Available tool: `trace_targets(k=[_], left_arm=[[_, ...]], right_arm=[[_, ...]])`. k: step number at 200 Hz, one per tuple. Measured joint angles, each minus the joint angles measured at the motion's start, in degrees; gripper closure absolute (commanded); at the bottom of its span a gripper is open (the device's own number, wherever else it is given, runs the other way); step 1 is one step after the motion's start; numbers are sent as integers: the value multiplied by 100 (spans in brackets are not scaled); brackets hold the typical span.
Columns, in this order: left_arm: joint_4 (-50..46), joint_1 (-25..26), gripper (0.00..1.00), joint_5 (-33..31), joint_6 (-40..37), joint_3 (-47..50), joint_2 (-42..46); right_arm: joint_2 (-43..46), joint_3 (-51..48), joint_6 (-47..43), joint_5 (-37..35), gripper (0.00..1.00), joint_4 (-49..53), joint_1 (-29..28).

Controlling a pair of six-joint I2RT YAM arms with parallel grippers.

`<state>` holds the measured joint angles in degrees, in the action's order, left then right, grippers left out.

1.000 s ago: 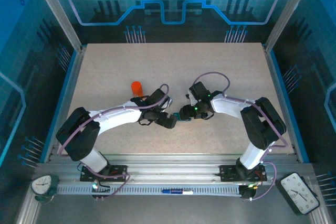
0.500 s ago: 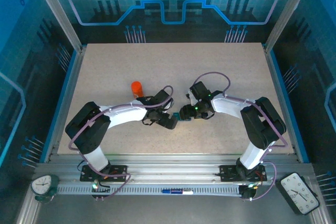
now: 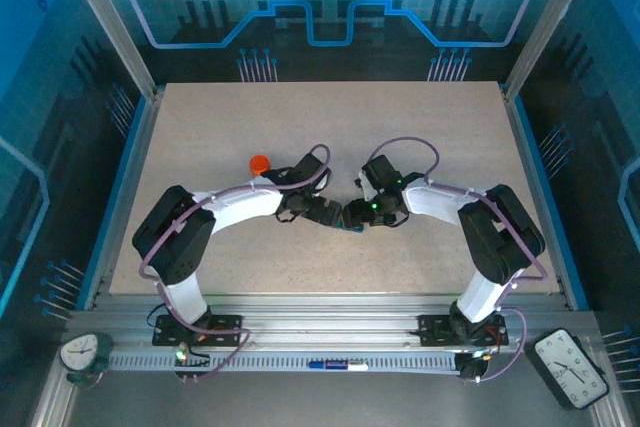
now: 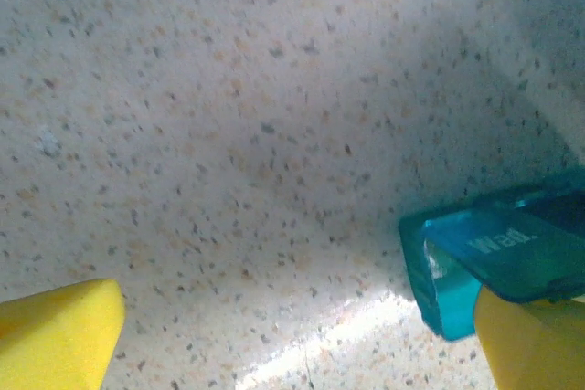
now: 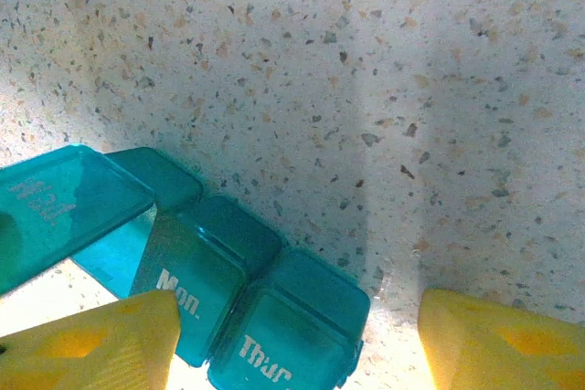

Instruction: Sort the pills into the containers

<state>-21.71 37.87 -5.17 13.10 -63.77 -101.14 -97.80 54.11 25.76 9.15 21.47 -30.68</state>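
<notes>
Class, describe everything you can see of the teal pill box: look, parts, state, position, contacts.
The pill box is translucent teal plastic: square compartments with hinged lids bearing white day names. Mon. and Thur look shut; the Wed. lid stands lifted. It lies on the speckled table, between the open left gripper and open right gripper, whose yellow fingers overlap its edge; contact is unclear.

The pill box (image 5: 219,267) is lying on the tabletop (image 3: 400,127) between the left gripper (image 3: 325,213) and right gripper (image 3: 354,215); the bottle (image 3: 259,163) is standing farther left, beyond.
</notes>
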Motion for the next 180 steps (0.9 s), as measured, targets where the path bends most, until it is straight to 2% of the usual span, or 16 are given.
trace_targets(k=[51, 146, 180], left_arm=[[7, -59, 1, 2, 2, -433, -245], [22, -81, 1, 4, 28, -522, -391], [55, -81, 1, 50, 31, -522, -391]], right_arm=[[-11, 0, 15, 22, 30, -11, 13], [-2, 28, 13, 166, 28, 50, 116], [328, 26, 15, 162, 27, 249, 315]])
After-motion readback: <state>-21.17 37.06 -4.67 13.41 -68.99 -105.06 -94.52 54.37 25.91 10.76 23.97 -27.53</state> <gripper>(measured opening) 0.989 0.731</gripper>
